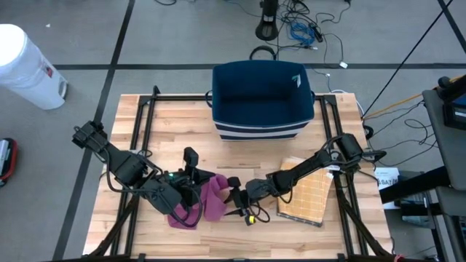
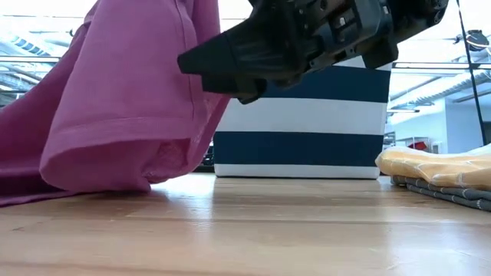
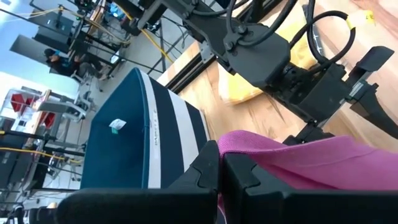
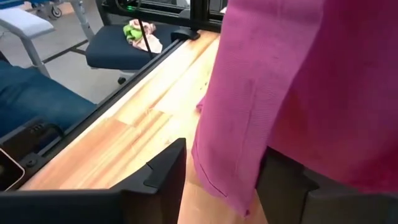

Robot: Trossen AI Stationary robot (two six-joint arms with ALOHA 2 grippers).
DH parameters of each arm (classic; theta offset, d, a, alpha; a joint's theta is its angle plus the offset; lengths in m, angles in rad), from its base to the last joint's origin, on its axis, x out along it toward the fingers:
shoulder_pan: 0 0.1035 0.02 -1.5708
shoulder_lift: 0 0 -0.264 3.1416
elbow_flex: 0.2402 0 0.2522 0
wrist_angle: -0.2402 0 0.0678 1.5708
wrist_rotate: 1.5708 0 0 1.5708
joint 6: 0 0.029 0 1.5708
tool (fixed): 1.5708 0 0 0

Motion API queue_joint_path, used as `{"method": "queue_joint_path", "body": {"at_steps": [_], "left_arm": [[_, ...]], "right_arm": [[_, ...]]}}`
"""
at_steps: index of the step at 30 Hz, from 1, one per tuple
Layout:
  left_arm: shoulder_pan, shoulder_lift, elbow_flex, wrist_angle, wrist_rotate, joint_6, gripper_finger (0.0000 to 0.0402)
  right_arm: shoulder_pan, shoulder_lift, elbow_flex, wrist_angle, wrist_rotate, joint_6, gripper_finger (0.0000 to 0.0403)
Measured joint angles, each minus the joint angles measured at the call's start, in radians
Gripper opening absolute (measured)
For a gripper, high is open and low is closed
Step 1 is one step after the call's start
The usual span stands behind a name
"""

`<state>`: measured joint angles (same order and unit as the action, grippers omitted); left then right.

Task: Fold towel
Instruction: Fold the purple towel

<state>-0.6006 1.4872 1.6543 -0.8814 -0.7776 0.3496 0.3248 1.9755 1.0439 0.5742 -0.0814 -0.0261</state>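
Pink towel [image 4: 273, 93] hangs between our right gripper's [image 4: 217, 180] parted fingers, just beside it; left gripper [image 3: 221, 180] is clamped on the towel, lifting it.

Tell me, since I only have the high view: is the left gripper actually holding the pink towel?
Observer: Yes. In the left wrist view the left gripper is shut on the pink towel.
Operator: And the right gripper?
Observer: The right gripper is open, with a hanging towel edge between its fingers.
Operator: Is the towel off the table?
Observer: Partly. The low view shows it lifted, its lower fold resting on the wooden table.
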Motion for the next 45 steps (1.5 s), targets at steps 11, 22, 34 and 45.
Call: {"method": "queue_joint_path", "body": {"at_steps": [11,22,34,45], "left_arm": [[0.0,0.0,0.0,0.0,0.0,0.001,0.0],[0.0,0.0,0.0,0.0,0.0,0.0,0.0],[0.0,0.0,0.0,-0.001,0.0,-0.005,0.0],[0.018,0.0,0.0,-0.139,0.092,-0.208,0.0]], "right_arm": [[0.002,0.0,0.0,-0.06,-0.003,0.0,0.0084],[0.003,0.0,0.0,-0.08,-0.003,0.001,0.007],[0.011,0.0,0.0,-0.09,0.007,-0.014,0.0005],[0.051,-0.045,0.0,-0.285,0.046,0.031,0.0]]}}
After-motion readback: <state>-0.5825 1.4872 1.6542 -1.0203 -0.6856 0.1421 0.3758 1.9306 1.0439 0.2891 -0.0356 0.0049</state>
